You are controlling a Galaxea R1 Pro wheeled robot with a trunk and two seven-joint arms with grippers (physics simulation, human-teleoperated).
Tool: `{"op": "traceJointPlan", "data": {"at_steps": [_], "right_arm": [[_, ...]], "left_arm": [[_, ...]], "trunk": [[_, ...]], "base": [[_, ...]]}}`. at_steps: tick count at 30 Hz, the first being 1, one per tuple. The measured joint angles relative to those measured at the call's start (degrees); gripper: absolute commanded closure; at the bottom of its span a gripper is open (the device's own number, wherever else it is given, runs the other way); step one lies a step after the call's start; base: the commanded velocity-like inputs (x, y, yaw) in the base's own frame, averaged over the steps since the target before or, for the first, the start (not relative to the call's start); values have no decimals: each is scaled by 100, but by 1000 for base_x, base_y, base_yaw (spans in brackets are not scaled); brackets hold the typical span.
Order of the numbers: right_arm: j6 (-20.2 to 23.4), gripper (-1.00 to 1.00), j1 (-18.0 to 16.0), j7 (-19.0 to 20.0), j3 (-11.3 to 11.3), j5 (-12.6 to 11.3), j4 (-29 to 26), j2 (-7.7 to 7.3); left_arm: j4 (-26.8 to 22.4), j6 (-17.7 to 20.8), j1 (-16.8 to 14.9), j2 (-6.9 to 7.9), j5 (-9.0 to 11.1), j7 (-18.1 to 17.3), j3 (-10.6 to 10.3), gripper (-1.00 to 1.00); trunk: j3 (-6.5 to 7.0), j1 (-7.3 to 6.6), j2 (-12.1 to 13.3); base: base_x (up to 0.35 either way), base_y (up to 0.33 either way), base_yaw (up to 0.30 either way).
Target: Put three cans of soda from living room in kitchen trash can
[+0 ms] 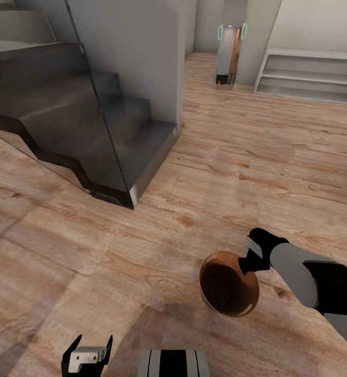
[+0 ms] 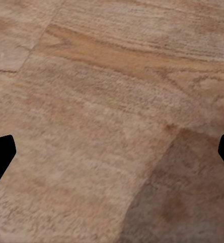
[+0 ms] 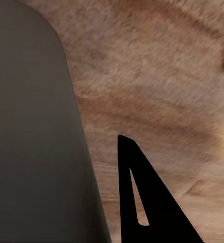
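Note:
The tash can [image 1: 228, 283] hangs tilted above the wood floor, its glossy brown inside facing the head camera. My right gripper [image 1: 249, 257] is shut on its rim at the bin's right side. In the right wrist view the bin's plain grey wall [image 3: 36, 142] runs beside one black finger [image 3: 147, 202]. My left gripper [image 1: 87, 356] is low at the near left, open and holding nothing, with bare floor between its fingertips [image 2: 0, 152]. The soda cans are out of view.
A dark staircase [image 1: 89, 120] with a glass side panel stands at the left, against a grey wall [image 1: 142, 52]. White low shelves [image 1: 309, 76] line the far right wall. A tall narrow object with teal handles [image 1: 230, 52] stands in the far passage. Wood floor [image 1: 236, 157] stretches ahead.

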Motion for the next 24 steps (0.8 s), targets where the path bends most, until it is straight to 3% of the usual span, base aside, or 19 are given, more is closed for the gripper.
{"op": "traceJointPlan", "data": {"at_steps": [10,12,17,24], "right_arm": [[2,100,41,77,-134,-150,-3,-133],[-8,100,123,75,-193,-102,-24,-136],[-5,100,140,73,-1,19,-7,-139],[-7,100,153,75,-98,-74,-7,-139]], "left_arm": [[7,7,-1,0,5,0,0,-100],[10,12,-1,0,7,0,0,-100],[13,26,0,0,8,0,1,-100],[10,34,-1,0,8,0,1,-100]], "trunk": [[1,-1,-1],[44,-5,2],[154,-18,9],[309,-36,19]], "base": [[0,0,0],[0,0,0],[0,0,0],[0,0,0]]}}
